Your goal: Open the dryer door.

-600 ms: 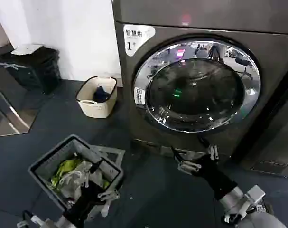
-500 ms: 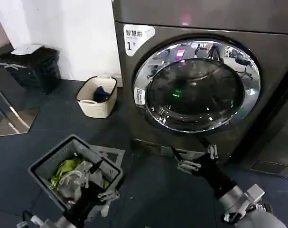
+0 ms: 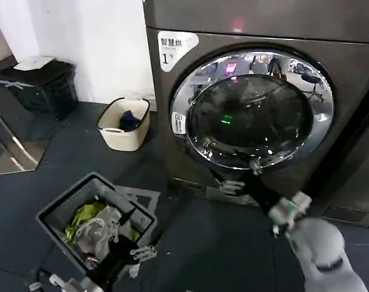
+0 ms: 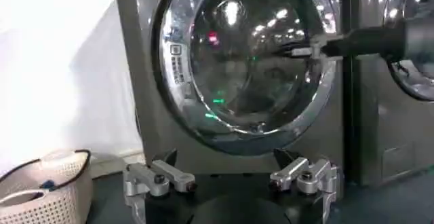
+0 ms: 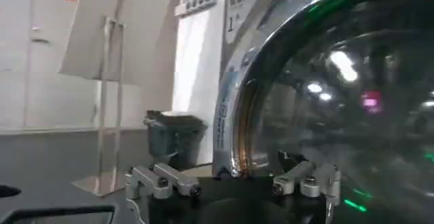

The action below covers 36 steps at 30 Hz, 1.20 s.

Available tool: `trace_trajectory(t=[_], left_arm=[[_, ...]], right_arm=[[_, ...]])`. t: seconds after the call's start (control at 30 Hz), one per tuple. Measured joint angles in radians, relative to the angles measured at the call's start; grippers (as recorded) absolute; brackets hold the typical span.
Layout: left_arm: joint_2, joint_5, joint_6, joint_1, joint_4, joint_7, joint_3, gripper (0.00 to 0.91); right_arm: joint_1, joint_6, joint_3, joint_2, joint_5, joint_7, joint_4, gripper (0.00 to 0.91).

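The dryer (image 3: 172, 121), a dark grey-brown metal box, stands at the far right with its round door (image 3: 252, 108) shut flat against the front. The door has a shiny chrome ring around dark domed glass. The right end effector (image 3: 241, 176) sits just at the ring's lower edge, fingers spread wide, holding nothing. The left end effector (image 3: 138, 254) hangs low on the near left, also wide open, beside a grey bin (image 3: 62, 207) of crumpled laundry on the floor.
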Motion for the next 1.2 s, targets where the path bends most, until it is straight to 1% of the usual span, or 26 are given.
trace_trajectory(t=[0.07,0.2,0.33,0.57,0.7,0.83,0.97,1.1,1.2], left_arm=[[0.000,0.005,0.002,0.000,0.002,-0.001,0.004,0.907],[0.000,0.023,0.018,-0.002,0.003,0.037,0.010,0.907],[-0.004,0.025,0.030,-0.006,-0.005,0.057,0.016,0.907],[-0.003,0.010,0.044,-0.011,-0.012,0.055,0.014,0.907],[-0.003,0.007,0.044,-0.009,-0.020,0.052,0.013,0.907],[-0.002,0.004,0.045,-0.011,-0.021,0.050,0.013,0.907],[0.001,-0.009,0.052,-0.016,-0.021,0.049,0.011,0.907],[0.010,-0.059,0.073,-0.030,-0.021,0.047,-0.001,0.907],[0.022,-0.076,0.102,-0.045,-0.018,0.044,-0.014,0.907]], right_arm=[[0.053,0.000,-0.042,0.013,-0.001,0.009,-0.052,0.907],[0.138,0.000,-0.103,0.043,-0.003,0.010,-0.136,0.907],[0.199,0.004,-0.145,0.070,-0.003,0.010,-0.197,0.907],[0.268,0.012,-0.184,0.100,-0.003,0.009,-0.272,0.907],[0.291,0.012,-0.198,0.108,0.002,0.005,-0.297,0.907],[0.300,0.001,-0.210,0.109,0.031,-0.023,-0.302,0.907],[0.304,0.001,-0.218,0.101,0.049,-0.058,-0.301,0.907],[0.299,0.003,-0.211,0.083,0.082,-0.125,-0.284,0.907],[0.284,0.004,-0.204,0.058,0.087,-0.203,-0.261,0.907]])
